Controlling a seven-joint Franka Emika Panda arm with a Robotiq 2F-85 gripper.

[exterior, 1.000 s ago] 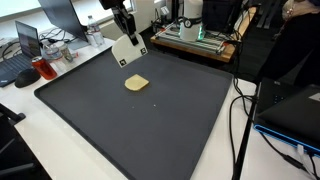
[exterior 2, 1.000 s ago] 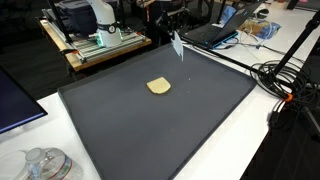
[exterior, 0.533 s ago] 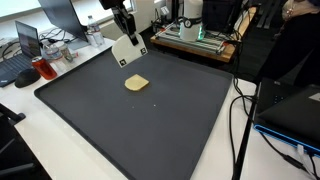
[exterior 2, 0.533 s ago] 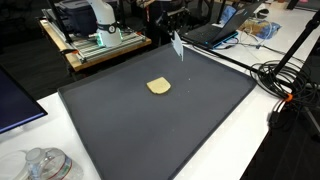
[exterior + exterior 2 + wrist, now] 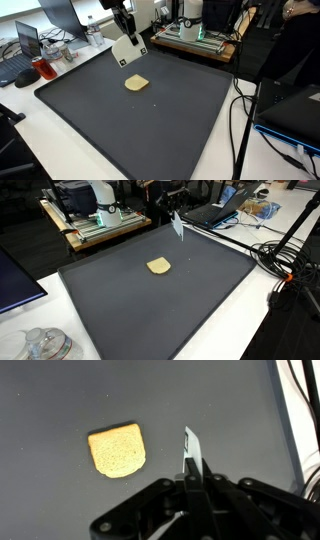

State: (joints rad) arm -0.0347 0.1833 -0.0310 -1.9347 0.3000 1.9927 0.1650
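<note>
Near the mat (image 5: 150, 125) edge, claw (image 5: 125, 35) pinches card (image 5: 129, 52).

matt dark grey rubbery mat (image 5: 150, 130), tan slice (image 5: 117, 450) with rough porous face, smooth matt white card (image 5: 128, 50), slightly glossy black plastic gripper (image 5: 192, 482)
</note>
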